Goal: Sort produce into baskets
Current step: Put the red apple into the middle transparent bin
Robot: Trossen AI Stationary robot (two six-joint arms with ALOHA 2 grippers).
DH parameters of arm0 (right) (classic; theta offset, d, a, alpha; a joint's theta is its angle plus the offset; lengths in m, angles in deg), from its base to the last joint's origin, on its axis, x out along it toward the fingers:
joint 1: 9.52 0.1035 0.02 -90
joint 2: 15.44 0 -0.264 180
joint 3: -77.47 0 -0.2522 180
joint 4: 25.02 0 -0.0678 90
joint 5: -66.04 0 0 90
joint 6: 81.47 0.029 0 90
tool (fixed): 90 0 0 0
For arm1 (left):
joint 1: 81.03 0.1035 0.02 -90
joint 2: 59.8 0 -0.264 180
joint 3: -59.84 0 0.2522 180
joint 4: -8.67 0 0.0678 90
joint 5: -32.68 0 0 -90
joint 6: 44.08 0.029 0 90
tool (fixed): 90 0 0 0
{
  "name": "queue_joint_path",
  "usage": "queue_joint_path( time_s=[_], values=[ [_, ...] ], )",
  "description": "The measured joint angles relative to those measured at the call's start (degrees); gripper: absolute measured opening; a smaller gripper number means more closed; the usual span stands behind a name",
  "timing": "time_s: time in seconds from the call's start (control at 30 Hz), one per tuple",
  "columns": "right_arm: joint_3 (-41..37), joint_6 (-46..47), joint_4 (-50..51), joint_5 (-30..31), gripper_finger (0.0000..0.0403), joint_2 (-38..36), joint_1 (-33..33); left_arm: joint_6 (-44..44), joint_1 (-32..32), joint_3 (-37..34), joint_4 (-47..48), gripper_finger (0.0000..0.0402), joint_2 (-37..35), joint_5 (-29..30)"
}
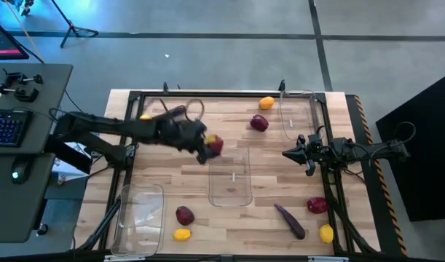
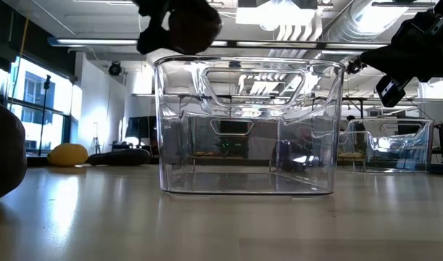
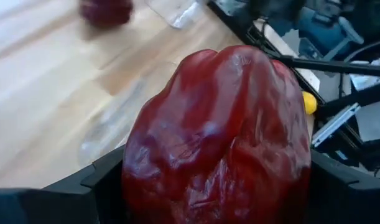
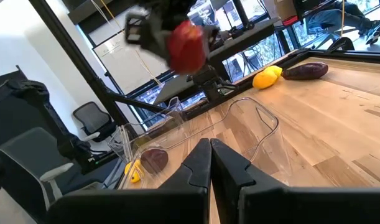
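A dark red fruit [image 1: 215, 144] hangs above the table, with my left gripper [image 1: 209, 149] shut on it, just beyond the far left corner of the clear middle basket [image 1: 240, 191]. The fruit [image 3: 221, 137] fills the left wrist view. A second basket [image 1: 138, 212] stands near left and a third [image 1: 298, 116] far right. Loose on the wood lie an orange fruit [image 1: 266, 102], dark red fruits [image 1: 259, 123] [image 1: 184, 215] [image 1: 317, 205], yellow fruits [image 1: 181, 233] [image 1: 325, 233] and a purple eggplant [image 1: 289, 220]. My right gripper [image 1: 286, 153] waits shut at the right. My left gripper pinches the dark red fruit by its two opposite sides [image 3: 137, 168] between its two fingers [image 3: 96, 186]. The fingers come from the table's left, slanting downward. The fruit [image 2: 196, 25] is lifted clear of the table, higher than the middle basket's rim.
A black metal frame [image 1: 207, 94] runs around the wooden table. Another yellow fruit [image 1: 146, 116] shows partly behind my left arm at the far left. Open wood lies between the middle basket and the right arm. A desk with a keyboard [image 1: 7, 127] stands off the table's left.
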Motion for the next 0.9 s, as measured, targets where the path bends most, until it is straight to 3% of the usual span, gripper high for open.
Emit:
queue_joint_path(
  time_s=[0.1,0.3,0.6,0.77,0.83,0.9],
  values=[
    [0.0,0.0,0.0,0.0,0.0000,0.0,0.0,-0.2,-2.9,-0.1,-3.0,0.0318,3.5,3.0],
    [0.0,0.0,0.0,0.0,0.0000,0.0,0.0,-0.7,-3.6,-0.1,-2.9,0.0362,8.5,1.9],
    [0.0,0.0,0.0,0.0,0.0000,0.0,0.0,-0.8,-0.1,-0.1,-13.6,0.0370,15.9,-13.8],
    [0.0,0.0,0.0,0.0,0.0000,0.0,0.0,-0.6,4.4,-0.1,-14.2,0.0371,13.6,-23.5],
    [0.0,0.0,0.0,0.0,0.0000,0.0,0.0,2.5,5.7,-0.1,-14.4,0.0371,10.1,-23.9],
    [0.0,0.0,0.0,0.0,0.0000,0.0,0.0,5.1,6.8,0.0,-14.7,0.0372,5.2,-19.8]
  ],
)
